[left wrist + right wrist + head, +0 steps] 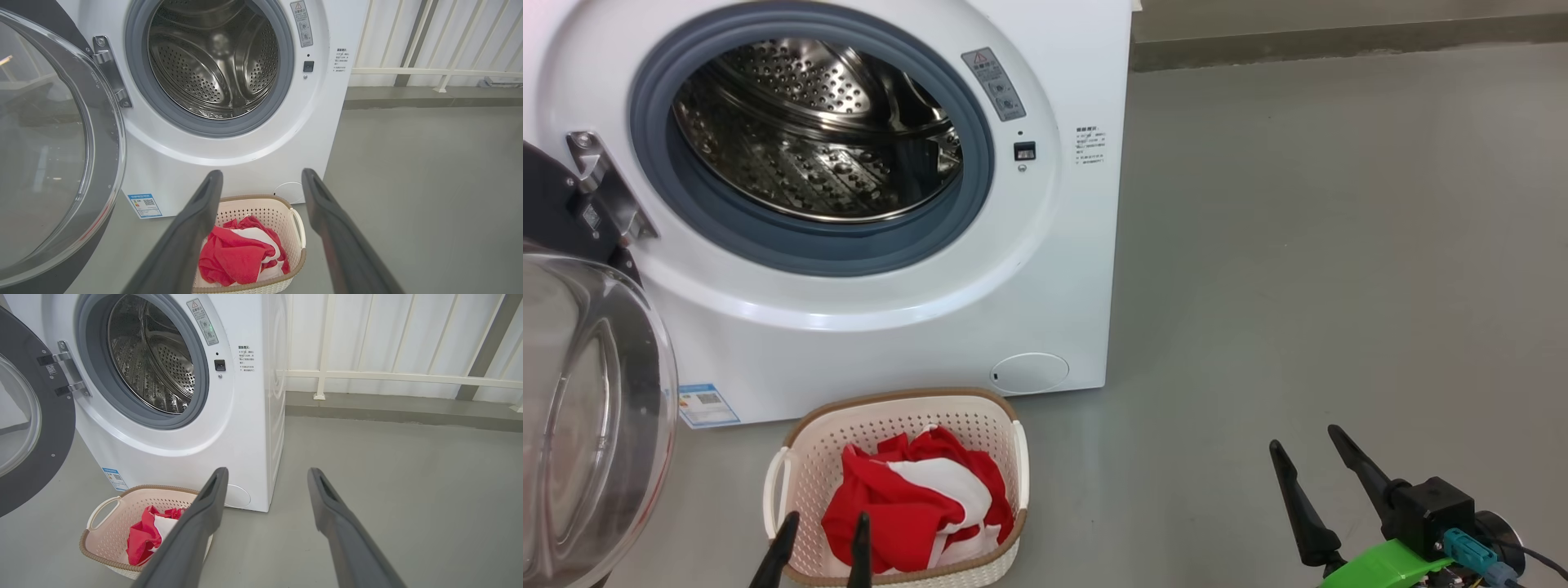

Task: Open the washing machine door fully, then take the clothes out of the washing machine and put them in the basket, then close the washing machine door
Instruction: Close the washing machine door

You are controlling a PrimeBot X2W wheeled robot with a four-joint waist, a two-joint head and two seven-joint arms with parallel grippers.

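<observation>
The white washing machine (pixel 980 310) stands with its steel drum (pixel 817 139) bare inside. Its door (pixel 596 408) hangs swung wide open at the left, glass bowl toward me; the door (pixel 53 143) also fills the left of the left wrist view. The red and white clothes (pixel 923 498) lie bunched in the cream basket (pixel 805 465) on the floor before the machine. My left gripper (pixel 823 523) is open in the air short of the basket and higher than it, holding nothing. My right gripper (pixel 1307 447) is open over bare floor to the right. Clothes (pixel 241 255) and basket (pixel 108 535) show between and beside the fingers.
Grey floor (pixel 1339 245) stretches to the right of the machine. A white railing (pixel 388 377) and a low kerb (pixel 388 410) run along the back wall. The open door juts out over the floor at the left.
</observation>
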